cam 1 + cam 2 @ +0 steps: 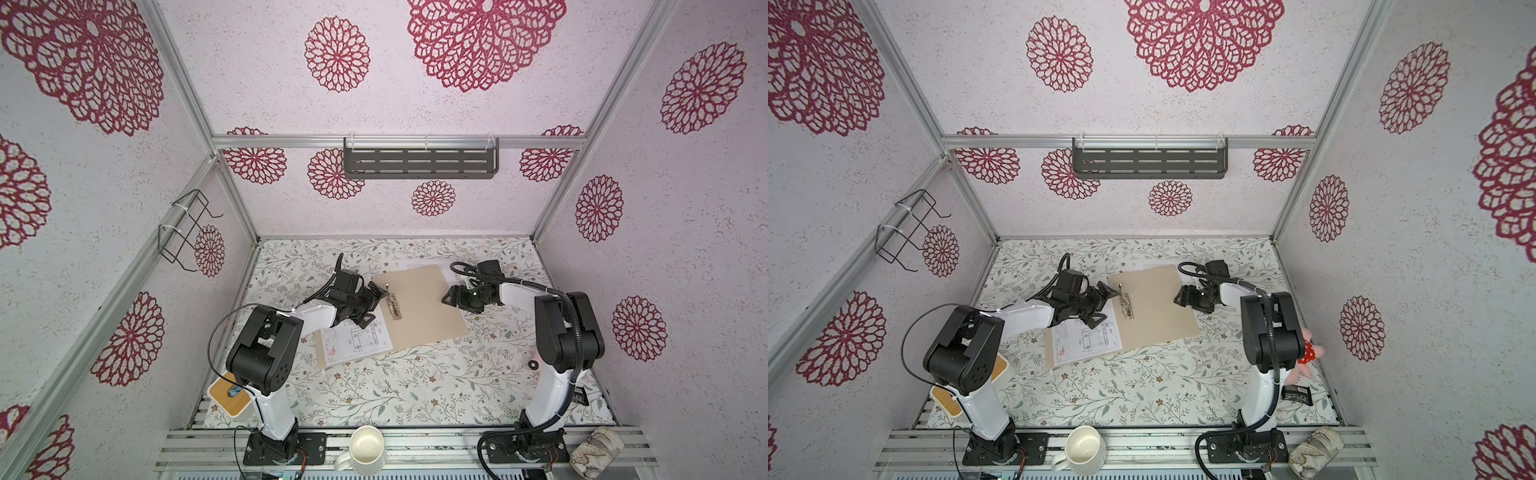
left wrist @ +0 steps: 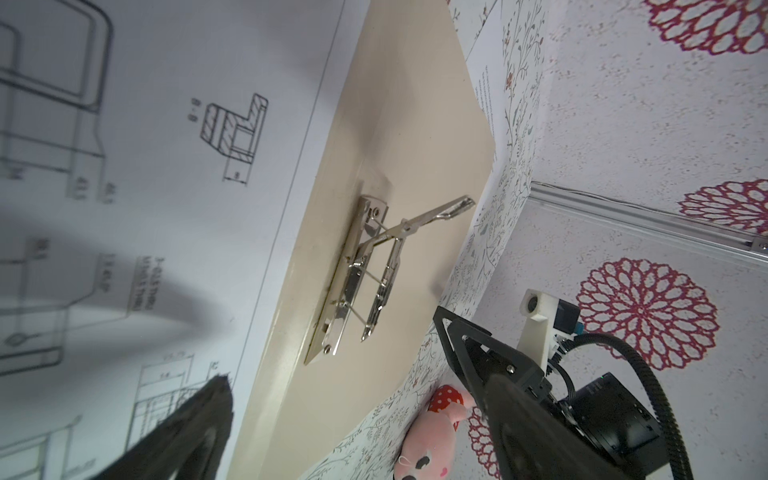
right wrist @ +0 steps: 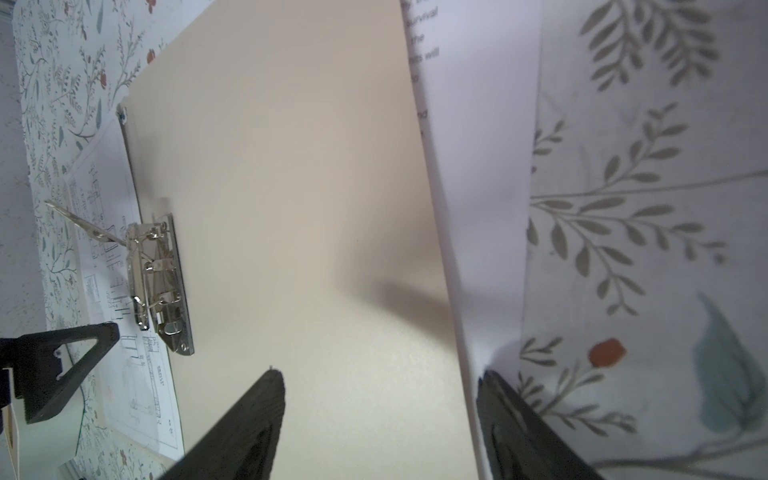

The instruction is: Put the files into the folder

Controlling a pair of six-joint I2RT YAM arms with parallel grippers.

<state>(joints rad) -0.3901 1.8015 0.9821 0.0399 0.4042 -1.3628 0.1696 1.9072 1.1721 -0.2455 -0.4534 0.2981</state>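
Folder [image 1: 424, 307] lies open under both pincers, clip [image 1: 392, 307] lifted so paper can go in. Left pincer [image 1: 371, 306] hangs wide open above the drawing sheet [image 1: 361, 343]. Right pincer [image 3: 380, 374], open and empty, sits over the edge of the text sheet [image 3: 478, 187].

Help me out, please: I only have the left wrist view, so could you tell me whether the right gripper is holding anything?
Observer: No. The right wrist view shows the right gripper open and empty, one finger over the folder, the other at the edge of the text sheet that pokes out from under it.
Operator: Thanks. Does the drawing sit on the folder?
Observer: In both top views the drawing sheet covers the folder's left half, with a tan strip showing past its left edge.
Operator: Is anything unrelated nearby?
Observer: A white mug stands upright on the front rail, off the table.
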